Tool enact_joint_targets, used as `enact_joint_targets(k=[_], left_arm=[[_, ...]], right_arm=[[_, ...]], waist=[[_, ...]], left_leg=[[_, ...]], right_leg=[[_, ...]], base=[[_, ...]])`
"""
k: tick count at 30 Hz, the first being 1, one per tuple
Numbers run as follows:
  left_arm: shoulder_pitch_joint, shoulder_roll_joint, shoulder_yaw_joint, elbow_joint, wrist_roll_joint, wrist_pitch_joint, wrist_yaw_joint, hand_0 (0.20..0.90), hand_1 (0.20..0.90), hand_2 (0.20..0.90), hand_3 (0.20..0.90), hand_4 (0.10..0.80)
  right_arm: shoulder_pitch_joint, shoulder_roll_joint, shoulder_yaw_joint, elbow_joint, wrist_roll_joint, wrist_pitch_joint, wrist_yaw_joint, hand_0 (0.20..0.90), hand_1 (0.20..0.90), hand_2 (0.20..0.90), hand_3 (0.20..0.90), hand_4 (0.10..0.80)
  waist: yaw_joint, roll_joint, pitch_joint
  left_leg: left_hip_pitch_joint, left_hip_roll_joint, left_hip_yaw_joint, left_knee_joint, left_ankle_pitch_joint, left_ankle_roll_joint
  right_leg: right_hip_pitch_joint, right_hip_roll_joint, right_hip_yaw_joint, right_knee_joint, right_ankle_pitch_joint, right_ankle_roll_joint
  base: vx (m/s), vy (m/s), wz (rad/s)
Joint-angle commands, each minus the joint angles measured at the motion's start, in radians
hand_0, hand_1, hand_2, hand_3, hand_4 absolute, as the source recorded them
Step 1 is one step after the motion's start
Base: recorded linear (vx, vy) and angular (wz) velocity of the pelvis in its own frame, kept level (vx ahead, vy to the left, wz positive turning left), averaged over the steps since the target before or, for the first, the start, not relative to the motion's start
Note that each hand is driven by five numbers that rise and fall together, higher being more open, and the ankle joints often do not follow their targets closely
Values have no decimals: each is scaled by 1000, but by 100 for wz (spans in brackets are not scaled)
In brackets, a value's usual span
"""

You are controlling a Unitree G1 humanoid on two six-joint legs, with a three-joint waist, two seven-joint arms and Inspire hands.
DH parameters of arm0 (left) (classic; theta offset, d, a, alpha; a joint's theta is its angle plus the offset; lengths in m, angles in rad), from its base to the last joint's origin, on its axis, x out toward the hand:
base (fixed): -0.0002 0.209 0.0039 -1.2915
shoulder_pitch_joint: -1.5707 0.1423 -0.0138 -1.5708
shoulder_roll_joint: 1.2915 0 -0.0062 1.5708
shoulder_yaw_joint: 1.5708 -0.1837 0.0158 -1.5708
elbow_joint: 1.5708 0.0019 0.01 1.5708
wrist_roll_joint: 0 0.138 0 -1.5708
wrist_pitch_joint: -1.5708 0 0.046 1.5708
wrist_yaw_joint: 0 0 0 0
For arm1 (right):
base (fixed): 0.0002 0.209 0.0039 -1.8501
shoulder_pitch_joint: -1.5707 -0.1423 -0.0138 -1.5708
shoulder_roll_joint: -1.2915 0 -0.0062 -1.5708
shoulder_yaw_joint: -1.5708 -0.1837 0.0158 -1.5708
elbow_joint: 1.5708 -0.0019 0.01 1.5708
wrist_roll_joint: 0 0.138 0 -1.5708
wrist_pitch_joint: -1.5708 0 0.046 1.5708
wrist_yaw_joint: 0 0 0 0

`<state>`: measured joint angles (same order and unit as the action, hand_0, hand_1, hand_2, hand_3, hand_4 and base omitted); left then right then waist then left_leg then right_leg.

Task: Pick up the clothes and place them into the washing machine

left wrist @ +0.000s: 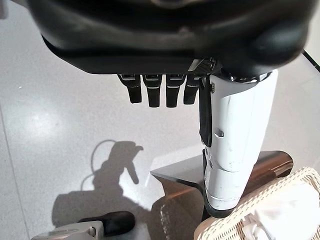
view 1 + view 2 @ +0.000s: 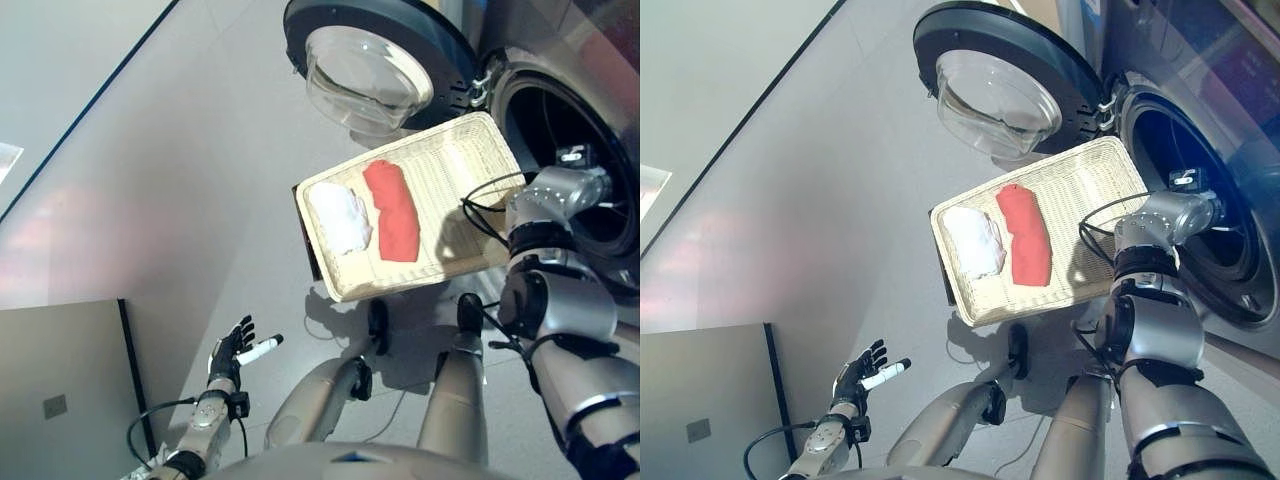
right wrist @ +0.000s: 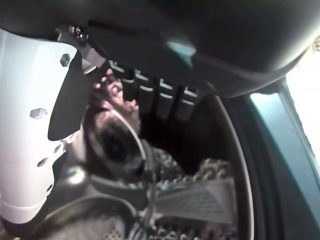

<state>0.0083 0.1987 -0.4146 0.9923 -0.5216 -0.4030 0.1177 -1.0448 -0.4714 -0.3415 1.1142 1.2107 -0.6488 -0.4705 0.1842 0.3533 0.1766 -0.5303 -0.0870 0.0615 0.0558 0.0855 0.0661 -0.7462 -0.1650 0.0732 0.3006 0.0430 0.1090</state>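
A woven basket [image 2: 335, 283] stands before the washing machine and holds a folded red cloth [image 2: 393, 210] beside a white cloth [image 2: 342, 218]. The machine's round door [image 2: 370, 60] is swung open at the left of the drum opening [image 2: 565, 110]. My right arm [image 2: 555, 200] reaches into that opening, so the head views hide its hand. In the right wrist view my right hand [image 3: 150, 95] is inside the drum with closed fingers, and a blurred pinkish cloth [image 3: 112, 85] shows just past them. My left hand [image 2: 232, 350] hangs open at the lower left, holding nothing.
The basket rests on a dark low stand [image 1: 185, 177] on the grey floor. A grey panel [image 2: 60, 390] with a dark edge fills the lower left corner. The glass bowl of the open door [image 2: 995, 95] juts out just behind the basket's far corner.
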Motion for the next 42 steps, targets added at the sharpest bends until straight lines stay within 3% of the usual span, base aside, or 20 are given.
enact_joint_targets(k=[1,10,11,12,21,22,26,30,37,38,42], left_arm=[[20,12,26,60,4,-33,32,900,900,900,900,800],[19,11,41,70,5,-28,35,900,900,900,900,800],[20,11,43,71,4,-28,35,900,900,900,900,800],[22,11,45,70,5,-29,36,900,900,900,900,800],[33,4,48,63,-17,-45,31,900,900,900,900,800],[34,3,47,68,-15,-45,31,900,900,900,900,800],[34,4,47,69,-16,-43,23,900,900,900,900,800],[20,25,69,82,29,-25,27,900,900,900,900,800],[21,42,110,59,55,-12,4,900,900,900,900,800],[20,47,119,56,59,-7,1,900,900,900,900,800],[18,50,132,57,66,-7,7,900,900,900,900,800]], right_arm=[[-30,-99,169,49,-63,44,32,900,900,900,900,800],[-27,-68,205,124,-72,94,36,900,900,900,900,800],[-24,-61,206,121,-77,93,33,409,409,409,409,449],[-21,-63,206,118,-80,92,28,200,200,200,200,300],[43,-6,152,-7,-67,10,37,216,216,216,216,312],[45,-6,151,-5,-66,15,42,900,900,900,900,800],[45,-9,157,14,-53,34,65,900,900,900,900,800],[-10,-118,292,241,-234,216,41,900,900,900,900,800],[-47,-74,475,328,-383,349,126,900,900,900,900,800],[-52,-59,536,354,-496,385,126,900,900,900,900,800],[-50,-22,594,352,-617,402,90,900,900,900,900,800]], waist=[[3,8,-55],[-4,-5,-53],[-4,-6,-53],[-5,-7,-53],[-7,-6,-51],[-7,-7,-51],[-8,-9,-54],[-2,-24,-54],[5,-45,-42],[8,-51,-41],[6,-58,-36]], left_leg=[[-75,15,-20,80,-60,-99],[-78,21,-19,82,-59,-101],[-78,21,-19,83,-59,-101],[-78,21,-19,82,-58,-101],[-82,18,-20,83,-56,-99],[-81,18,-18,84,-57,-99],[-81,20,-18,86,-59,-98],[-86,25,-15,90,-57,-101],[-94,35,-15,99,-53,-102],[-96,36,-16,101,-50,-102],[-99,37,-19,104,-48,-101]], right_leg=[[80,-9,-34,-67,-15,-27],[80,-3,-36,-67,-15,-32],[80,-2,-35,-67,-15,-33],[80,-2,-35,-66,-16,-33],[81,-2,-36,-66,-17,-32],[80,-2,-36,-64,-17,-33],[77,-1,-33,-63,-16,-33],[71,0,-34,-61,-8,-36],[64,7,-35,-58,-1,-42],[65,9,-36,-58,0,-44],[67,13,-38,-58,2,-46]], base=[[0,0,0],[-5,-4,-5],[0,0,0],[0,0,0],[0,0,0],[0,0,0],[0,0,0],[-7,-5,1],[-5,-6,-1],[0,0,0],[0,0,0]])
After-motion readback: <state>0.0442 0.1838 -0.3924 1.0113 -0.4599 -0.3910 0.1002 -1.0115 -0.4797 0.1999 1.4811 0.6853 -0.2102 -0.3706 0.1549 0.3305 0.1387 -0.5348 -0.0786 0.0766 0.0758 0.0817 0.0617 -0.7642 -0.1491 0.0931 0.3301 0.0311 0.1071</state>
